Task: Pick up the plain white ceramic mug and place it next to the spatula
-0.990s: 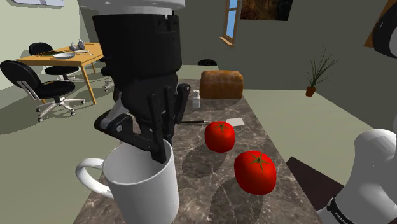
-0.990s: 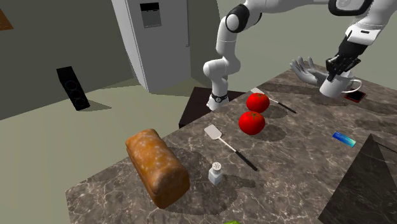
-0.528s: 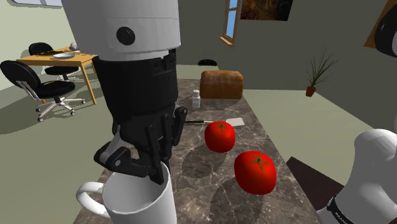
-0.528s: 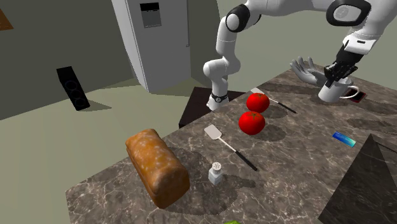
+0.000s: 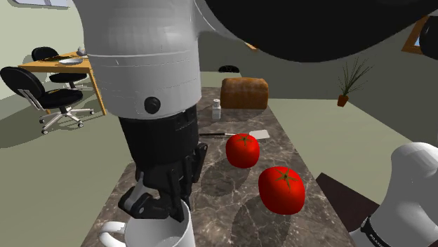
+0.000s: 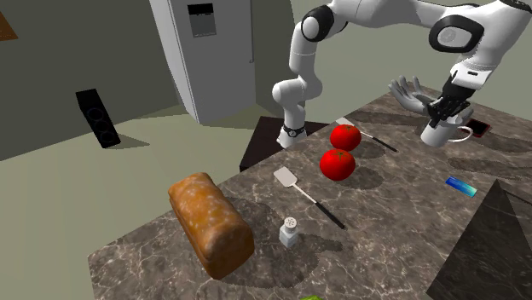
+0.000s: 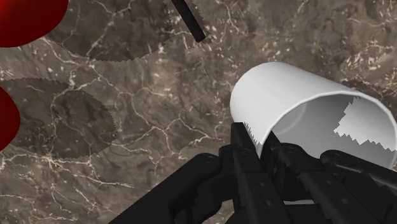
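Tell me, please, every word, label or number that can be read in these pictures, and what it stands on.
No text reads clearly.
Pale lettering on the dark band of the arm's base: too small to read.
Pale marks on the dark panel of the fridge: too blurred to read.
The white mug carries no print.

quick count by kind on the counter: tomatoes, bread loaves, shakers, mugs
tomatoes: 2
bread loaf: 1
shaker: 1
white mug: 1
total: 5
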Robot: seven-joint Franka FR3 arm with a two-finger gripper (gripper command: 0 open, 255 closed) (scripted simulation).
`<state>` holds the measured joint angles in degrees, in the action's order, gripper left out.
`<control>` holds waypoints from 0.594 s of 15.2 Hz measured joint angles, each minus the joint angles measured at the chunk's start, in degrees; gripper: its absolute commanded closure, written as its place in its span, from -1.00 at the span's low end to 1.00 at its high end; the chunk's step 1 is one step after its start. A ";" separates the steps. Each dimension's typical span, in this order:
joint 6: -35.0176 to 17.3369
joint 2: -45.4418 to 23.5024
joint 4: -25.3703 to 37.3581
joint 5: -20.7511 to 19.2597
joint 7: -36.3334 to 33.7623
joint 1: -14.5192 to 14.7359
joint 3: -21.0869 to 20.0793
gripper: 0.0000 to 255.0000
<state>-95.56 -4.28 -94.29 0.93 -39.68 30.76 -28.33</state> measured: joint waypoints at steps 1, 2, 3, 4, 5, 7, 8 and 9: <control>-0.71 0.05 -0.76 0.03 0.03 -0.01 0.01 1.00; -1.44 -0.03 -1.41 -0.01 0.02 0.01 -0.01 1.00; -2.18 0.15 -2.32 0.08 0.13 -0.05 0.03 1.00; -2.91 0.25 -3.13 0.13 0.03 0.01 -0.03 1.00; -3.66 0.29 -3.91 0.15 0.11 -0.02 0.00 1.00; -5.30 0.29 -5.55 0.15 0.20 -0.06 0.03 1.00; -6.04 0.24 -6.25 0.14 0.16 -0.03 0.00 1.00; -6.97 0.03 -7.01 0.04 0.22 -0.05 0.04 1.00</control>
<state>-102.54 -4.25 -101.29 0.97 -39.45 30.70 -28.29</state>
